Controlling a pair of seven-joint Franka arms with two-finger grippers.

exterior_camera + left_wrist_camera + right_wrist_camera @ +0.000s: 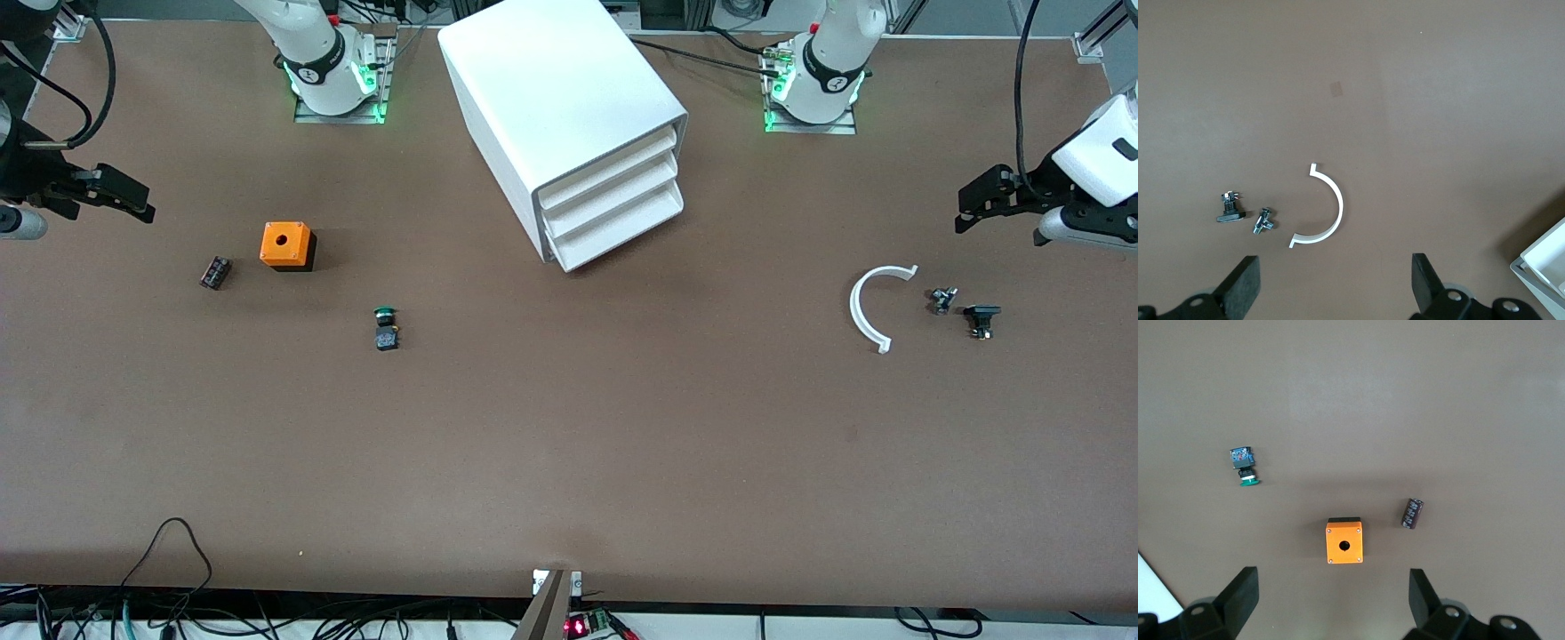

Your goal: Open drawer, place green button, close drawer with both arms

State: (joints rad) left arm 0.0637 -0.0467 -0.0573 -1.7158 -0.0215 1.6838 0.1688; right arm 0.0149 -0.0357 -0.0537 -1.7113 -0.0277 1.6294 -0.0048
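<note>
A brown table (569, 444) carries a large white box-shaped plastic cabinet (556, 98) set between the two arm bases, turned at an angle so that its front faces the camera and the left arm's end of the table. Its three wide, shallow white drawers are stacked on that front; the lowest drawer (622, 233) is closed, flush with the two above it.

The small push button with black body and round green cap (386, 327) lies on its side on the open table, toward the right arm's end, nearer to the front camera than the cabinet and well apart from it. An orange cube with a round hole in its top face (286, 244) stands farther from the camera than the button, and a small dark reddish block (215, 272) lies beside the cube, closer to the right arm's end.

Toward the left arm's end lie a white plastic half-ring (869, 308), a small metal fitting (943, 300) beside it, and a small black-capped part (981, 319) beside that.

The left gripper (969, 209) hangs over the table edge at the left arm's end, its fingers (1241, 283) spread wide and holding nothing. The right gripper (133, 200) hangs over the right arm's end, its fingers (1238, 593) likewise wide apart and empty.
</note>
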